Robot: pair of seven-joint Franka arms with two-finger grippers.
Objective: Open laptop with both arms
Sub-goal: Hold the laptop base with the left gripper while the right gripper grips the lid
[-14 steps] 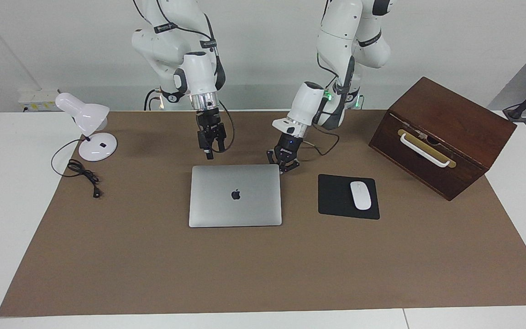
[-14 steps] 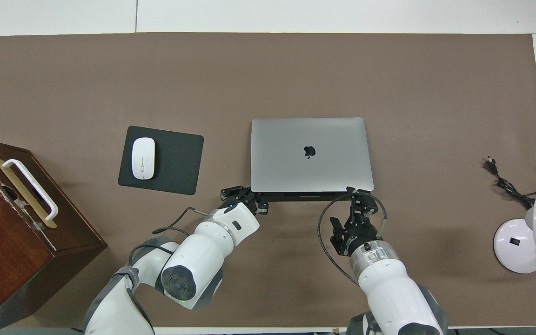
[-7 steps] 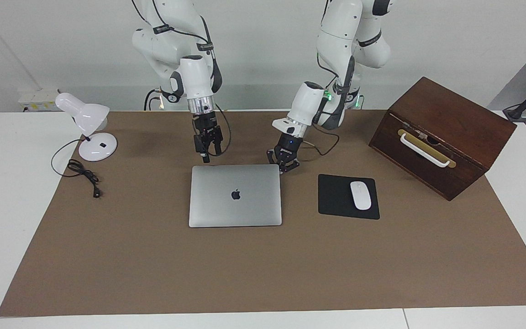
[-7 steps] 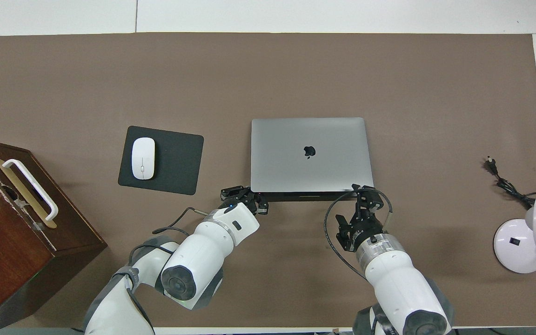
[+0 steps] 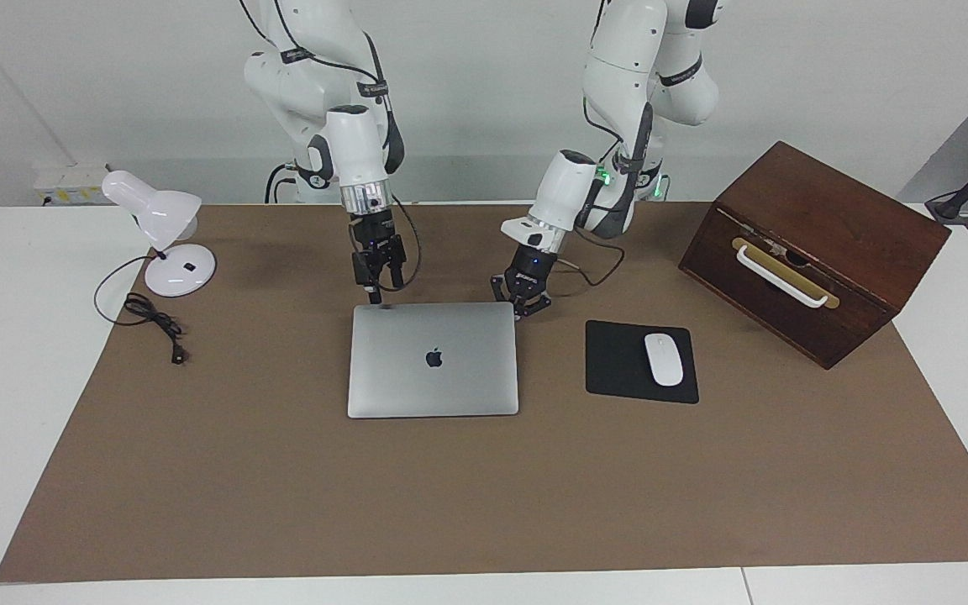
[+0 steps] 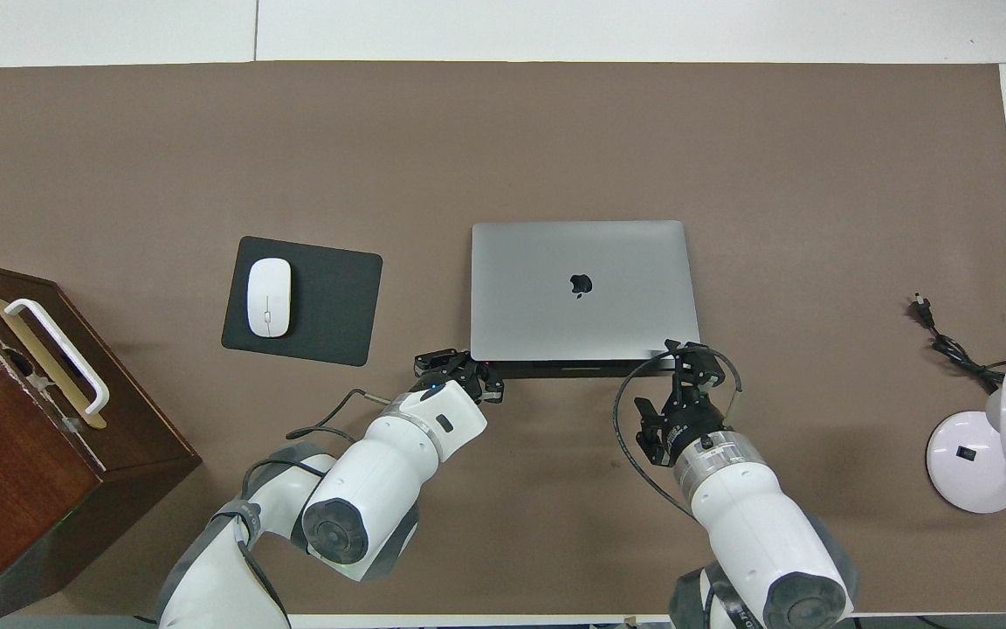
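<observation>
The silver-grey laptop (image 5: 434, 359) lies slightly open on the brown mat, apple logo up; it also shows in the overhead view (image 6: 584, 290). My left gripper (image 5: 522, 304) is shut and low at the laptop's edge nearest the robots, by the corner toward the mouse pad; it also shows in the overhead view (image 6: 459, 371). My right gripper (image 5: 375, 292) points down at a slant, just above the other corner of that same edge; it also shows in the overhead view (image 6: 693, 362).
A black mouse pad (image 5: 618, 365) with a white mouse (image 5: 663, 359) lies beside the laptop toward the left arm's end. A brown wooden box (image 5: 812, 252) stands past it. A white desk lamp (image 5: 166, 239) and its cord (image 5: 152, 319) are toward the right arm's end.
My right gripper has come down and moved a little toward the laptop's corner. The left arm and the laptop have not moved.
</observation>
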